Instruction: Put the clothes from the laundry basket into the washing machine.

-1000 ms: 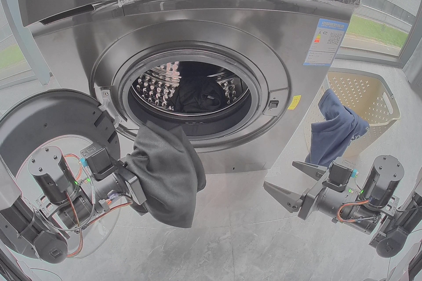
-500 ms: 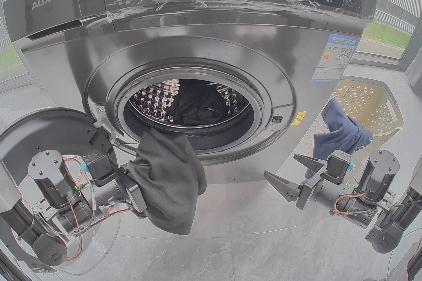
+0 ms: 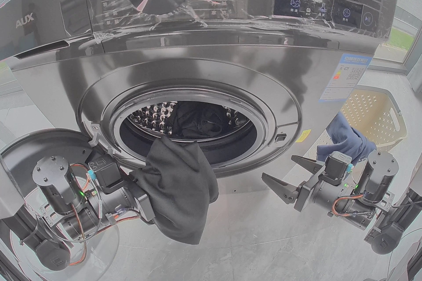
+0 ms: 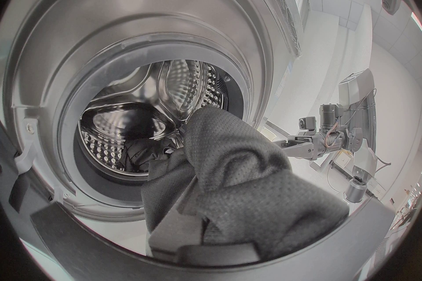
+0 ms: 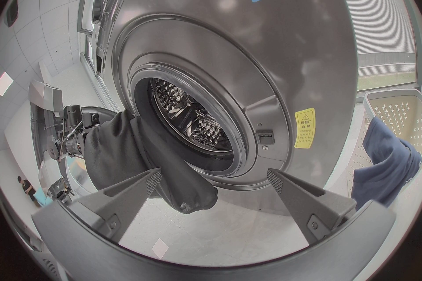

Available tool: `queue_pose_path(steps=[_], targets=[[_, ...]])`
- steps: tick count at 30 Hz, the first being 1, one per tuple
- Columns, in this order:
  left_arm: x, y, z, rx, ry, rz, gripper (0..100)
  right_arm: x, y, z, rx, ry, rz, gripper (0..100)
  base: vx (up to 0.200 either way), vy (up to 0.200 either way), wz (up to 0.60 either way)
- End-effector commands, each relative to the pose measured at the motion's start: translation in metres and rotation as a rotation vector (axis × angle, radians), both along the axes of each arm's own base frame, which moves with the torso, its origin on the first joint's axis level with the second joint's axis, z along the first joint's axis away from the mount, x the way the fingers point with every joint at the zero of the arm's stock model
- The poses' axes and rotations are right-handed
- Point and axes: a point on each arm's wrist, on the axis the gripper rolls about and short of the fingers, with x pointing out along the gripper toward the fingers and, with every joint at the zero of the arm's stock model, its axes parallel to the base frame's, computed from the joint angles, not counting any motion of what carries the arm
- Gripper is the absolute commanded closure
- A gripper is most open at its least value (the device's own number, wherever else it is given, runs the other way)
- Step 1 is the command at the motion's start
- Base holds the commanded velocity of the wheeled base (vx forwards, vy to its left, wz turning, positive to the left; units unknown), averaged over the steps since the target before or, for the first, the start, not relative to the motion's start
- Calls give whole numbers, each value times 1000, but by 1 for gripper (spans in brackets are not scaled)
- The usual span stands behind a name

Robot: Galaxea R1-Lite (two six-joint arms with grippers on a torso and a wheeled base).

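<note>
Washing machine: the silver-grey front-loading washing machine (image 3: 211, 71) stands with its round door (image 3: 39, 150) swung wide open on the robot's left, so the steel drum (image 3: 151, 113) is in plain sight.
In the drum: a crumpled black garment (image 3: 198, 119) lies at the back, on the drum's lower wall.
Left gripper: the left gripper (image 3: 151, 207) sits low, in front of the lower left of the opening. Its jaws pinch a dark grey knit garment (image 3: 180, 189), and the cloth wraps over them.
Dark grey garment: its top corner sticks up in front of the lower lip of the opening, and the rest hangs down outside the machine, above the pale tiled floor (image 3: 246, 242).
Right gripper: the right gripper (image 3: 278, 167) is held in front of the machine's lower right corner. Its jaws are spread wide with nothing between them.
Laundry basket: the beige perforated plastic laundry basket (image 3: 382, 115) stands to the right of the machine.
Basket contents: a navy blue garment (image 3: 347, 139) is draped over the basket's near rim, just behind the right arm.
</note>
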Motion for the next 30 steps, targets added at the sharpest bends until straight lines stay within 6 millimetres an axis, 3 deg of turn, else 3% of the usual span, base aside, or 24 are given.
queue_pose_path(steps=[1, 9, 11, 16, 18, 30], targets=[[-10, -14, 0, 4, -4, -61, 100, -6, 5, -2, -10, 8, 28, 0, 0, 0, 0], [25, -54, 1, -25, -56, 7, 100, -23, 18, -5, -22, 23, 111, 0, 0, 0, 0], [37, -63, -9, -17, -41, 10, 100, -24, 18, -7, -28, 30, 109, 0, 0, 0, 0], [59, -70, -32, 8, -1, 31, 100, -27, 21, -9, -33, 38, 109, 0, 0, 0, 0], [81, -74, -44, 6, 3, 64, 100, -28, 23, -11, -38, 44, 115, 0, 0, 0, 0], [146, -75, -44, -23, -33, 153, 100, -31, 24, -7, -30, 33, 123, 0, 0, 0, 0]])
